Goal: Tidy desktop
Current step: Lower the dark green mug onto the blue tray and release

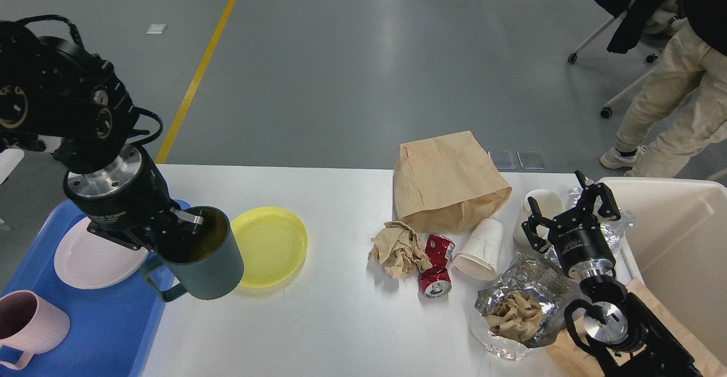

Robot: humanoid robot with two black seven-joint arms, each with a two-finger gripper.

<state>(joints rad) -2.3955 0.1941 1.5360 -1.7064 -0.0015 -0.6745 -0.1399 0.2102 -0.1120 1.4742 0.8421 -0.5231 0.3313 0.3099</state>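
Note:
The white desktop (341,314) carries a yellow plate (272,246), a crumpled brown paper ball (397,249), a crushed red can (436,266), a tipped white paper cup (481,249), a brown paper bag (446,181) and foil with crumpled paper (519,309). My left gripper (184,232) is shut on the rim of a dark green mug (207,260), held above the table's left part beside the blue tray (85,309). My right gripper (571,218) is open and empty over the foil and an upright white cup (539,209).
The blue tray holds a pale pink plate (91,258) and a pink mug (25,326). A cream bin (681,241) stands at the right edge, with a flat brown paper sheet (573,357) by it. A person (670,99) and a chair stand on the floor beyond.

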